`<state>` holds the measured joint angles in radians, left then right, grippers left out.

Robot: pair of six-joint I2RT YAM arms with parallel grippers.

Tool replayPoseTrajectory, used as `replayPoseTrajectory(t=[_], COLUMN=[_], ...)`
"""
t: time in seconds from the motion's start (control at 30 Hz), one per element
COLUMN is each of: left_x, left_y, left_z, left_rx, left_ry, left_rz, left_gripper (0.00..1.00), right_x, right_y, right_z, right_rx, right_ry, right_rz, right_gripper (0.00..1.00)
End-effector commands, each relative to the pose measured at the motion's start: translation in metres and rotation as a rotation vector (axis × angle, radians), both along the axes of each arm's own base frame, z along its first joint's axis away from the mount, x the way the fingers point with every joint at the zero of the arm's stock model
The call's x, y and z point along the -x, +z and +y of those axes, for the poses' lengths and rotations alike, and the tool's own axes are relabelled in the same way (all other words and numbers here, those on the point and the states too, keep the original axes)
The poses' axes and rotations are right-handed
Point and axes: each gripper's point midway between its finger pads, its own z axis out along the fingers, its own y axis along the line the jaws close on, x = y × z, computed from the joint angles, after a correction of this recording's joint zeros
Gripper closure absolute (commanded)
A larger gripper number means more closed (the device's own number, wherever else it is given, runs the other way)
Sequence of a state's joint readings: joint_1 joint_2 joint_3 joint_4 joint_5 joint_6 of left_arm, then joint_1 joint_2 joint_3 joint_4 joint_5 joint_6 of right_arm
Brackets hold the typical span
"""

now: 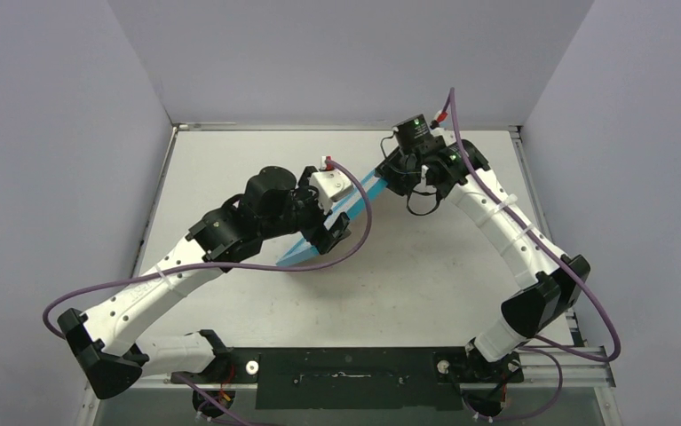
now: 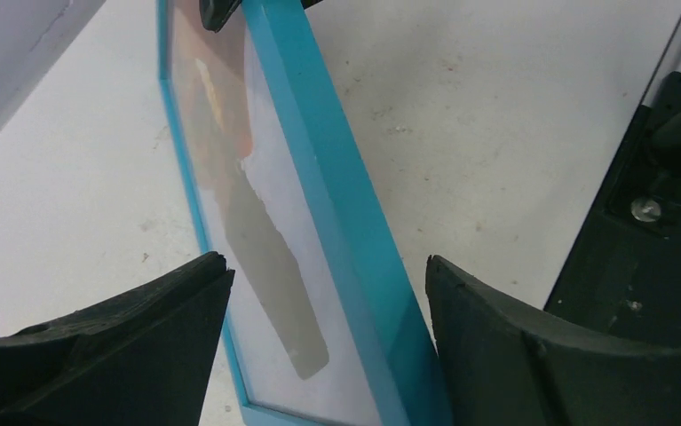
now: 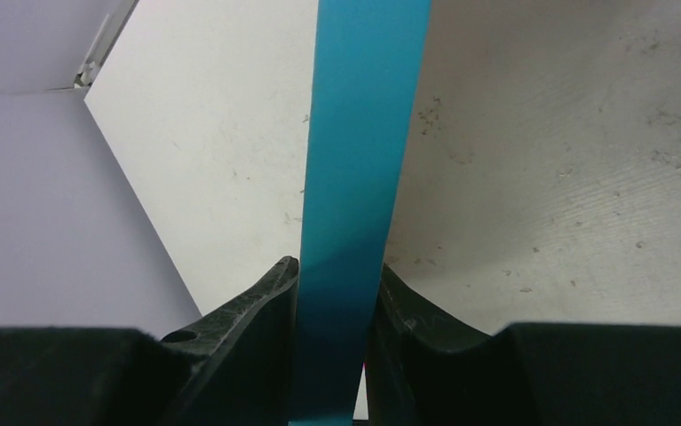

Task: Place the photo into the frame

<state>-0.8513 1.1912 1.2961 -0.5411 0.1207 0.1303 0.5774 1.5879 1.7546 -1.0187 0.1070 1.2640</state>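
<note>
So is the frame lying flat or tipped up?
Tipped up on edge: the frame shows as a thin sliver from above, with the right claw clamping its rim.

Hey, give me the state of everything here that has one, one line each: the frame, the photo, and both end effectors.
frame: tipped up on edge, not lying flat, gripped at one end.
photo: orange print visible inside the frame, partly washed out by glare.
left end effector: open, straddling the frame.
right end effector: shut on the frame's blue edge.
</note>
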Motion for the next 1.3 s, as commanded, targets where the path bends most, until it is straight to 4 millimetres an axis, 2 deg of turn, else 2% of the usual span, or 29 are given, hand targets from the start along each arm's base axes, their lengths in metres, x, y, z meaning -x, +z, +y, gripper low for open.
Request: replayPoseTrajectory(t=[0.0, 0.1, 0.2, 0.37, 0.53, 0.63, 0.77, 0.9, 1.07, 1.27], left_x=[0.025, 0.036, 0.036, 0.011, -0.016, -0.035, -0.060, -0.083, -0.106, -0.126], left_y=[0.036, 0.049, 0.052, 0.035, 0.002, -0.020, -0.056, -0.090, -0.132, -0.174], left_z=[-0.011, -0.019, -0.021, -0.009, 0.006, 0.022, 0.062, 0.091, 0.117, 0.132], left_rx=[0.162, 0.235, 0.259, 0.224, 0.207, 0.194, 0.019, -0.040, -0.077, -0.067], left_ry=[-0.109, -0.163, -0.161, 0.003, 0.129, 0.178, 0.321, 0.413, 0.555, 0.658], left_rz=[0.012, 0.033, 0.044, 0.081, 0.220, 0.293, 0.282, 0.398, 0.508, 0.642], left_gripper=[0.19, 0.16, 0.15, 0.15, 0.15, 0.15, 0.13, 0.13, 0.13, 0.14], right_x=[0.004, 0.000, -0.006, -0.004, -0.006, -0.015, -0.027, -0.037, -0.044, -0.052], right_y=[0.019, 0.011, -0.002, -0.039, -0.078, -0.099, -0.124, -0.154, -0.183, -0.209], right_z=[-0.014, -0.019, -0.025, -0.044, -0.036, -0.034, -0.044, -0.051, -0.062, -0.076], right_rx=[-0.042, -0.077, -0.098, 0.007, -0.051, -0.102, -0.084, -0.084, -0.063, -0.036], right_ry=[0.046, 0.076, 0.133, 0.276, 0.417, 0.457, 0.494, 0.540, 0.579, 0.614], right_rz=[-0.073, -0.072, -0.084, -0.049, -0.039, -0.069, -0.061, -0.018, 0.024, 0.077], right_gripper=[0.81, 0.81, 0.81, 0.79, 0.76, 0.75, 0.73, 0.72, 0.70, 0.67])
